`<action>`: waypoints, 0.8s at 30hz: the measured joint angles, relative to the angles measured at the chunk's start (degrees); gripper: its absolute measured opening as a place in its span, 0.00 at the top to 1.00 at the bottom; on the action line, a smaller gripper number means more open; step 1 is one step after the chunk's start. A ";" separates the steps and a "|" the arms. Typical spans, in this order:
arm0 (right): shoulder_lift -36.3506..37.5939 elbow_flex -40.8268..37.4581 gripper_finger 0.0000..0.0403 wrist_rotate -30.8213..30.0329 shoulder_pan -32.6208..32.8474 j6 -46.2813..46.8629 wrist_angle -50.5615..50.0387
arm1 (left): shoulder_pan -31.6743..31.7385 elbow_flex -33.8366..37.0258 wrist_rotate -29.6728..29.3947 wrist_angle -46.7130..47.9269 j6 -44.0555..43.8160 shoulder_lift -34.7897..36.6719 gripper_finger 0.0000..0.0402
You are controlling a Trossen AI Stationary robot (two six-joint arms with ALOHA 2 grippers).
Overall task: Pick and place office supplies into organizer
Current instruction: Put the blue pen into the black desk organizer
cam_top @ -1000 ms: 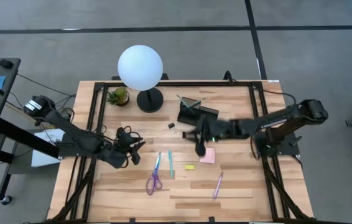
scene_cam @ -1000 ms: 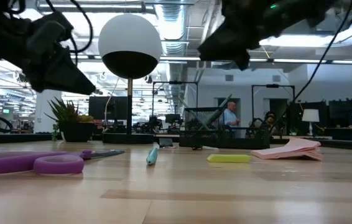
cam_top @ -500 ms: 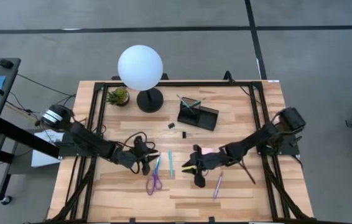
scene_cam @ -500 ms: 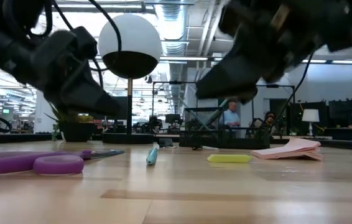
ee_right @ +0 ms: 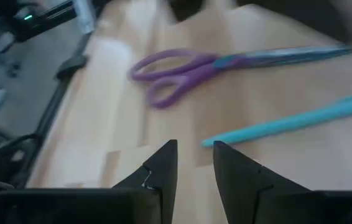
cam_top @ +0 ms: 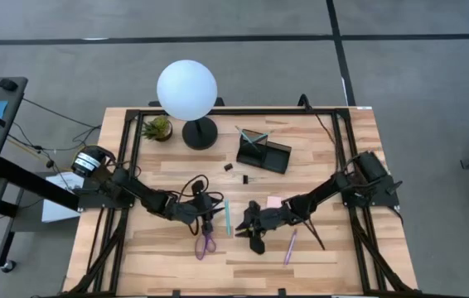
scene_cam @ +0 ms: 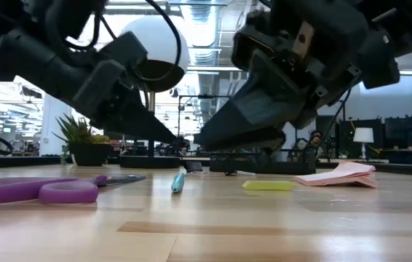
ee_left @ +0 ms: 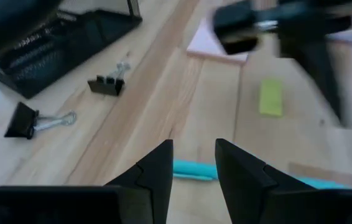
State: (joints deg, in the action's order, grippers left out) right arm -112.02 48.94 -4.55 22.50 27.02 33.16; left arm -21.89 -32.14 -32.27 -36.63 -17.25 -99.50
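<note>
A teal pen (cam_top: 227,217) lies flat on the wood between my two grippers. My left gripper (cam_top: 211,217) hovers open just to its left, its fingertips stopping short of the pen (ee_left: 194,169) without touching it. My right gripper (cam_top: 243,225) hovers open to the pen's right, with the pen (ee_right: 294,118) ahead of its fingertips. Purple-handled scissors (cam_top: 206,240) lie near the left gripper, and a pink-purple pen (cam_top: 291,246) near the right arm. The pink sticky pad (cam_top: 274,201) shows partly, the yellow piece (ee_left: 271,98) lies beside it, and two black clips (cam_top: 228,167) (cam_top: 245,178) lie before the black organizer (cam_top: 263,151), which holds pens.
A white globe lamp (cam_top: 187,91) on a black base and a small potted plant (cam_top: 157,127) stand at the table's far side. Both arms crowd the table's middle, fingertips close together (scene_cam: 188,138). Bare wood lies along the near edge (cam_top: 243,277).
My left gripper has moved right and toward the near edge, coming down beside the teal pen. My right gripper has swung from beside the organizer and sticky pad toward the near-left, dropping low next to the same pen. No object has moved.
</note>
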 joint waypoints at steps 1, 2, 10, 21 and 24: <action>-1.55 1.29 0.76 -0.05 0.32 0.03 1.25 | 0.50 -0.15 1.04 0.68 -0.22 0.00 0.72; -3.28 2.96 0.76 -0.03 0.57 0.01 2.74 | 0.92 -0.17 1.91 1.19 -0.64 0.00 0.72; -9.61 14.67 0.94 -1.00 0.09 -1.74 -6.11 | 2.66 -0.18 0.55 4.90 -1.21 0.00 0.72; -9.89 21.82 0.99 -8.18 -1.65 5.38 -30.55 | 3.79 -0.17 0.07 6.39 -1.10 0.00 0.72; -9.63 23.84 1.00 -9.05 -1.63 5.47 -39.44 | 3.79 -0.17 0.08 6.46 -0.85 0.00 0.72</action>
State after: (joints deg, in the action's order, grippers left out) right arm -121.64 72.78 -13.60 20.87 32.49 -6.28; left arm -18.11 -32.32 -32.18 -30.17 -18.10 -99.50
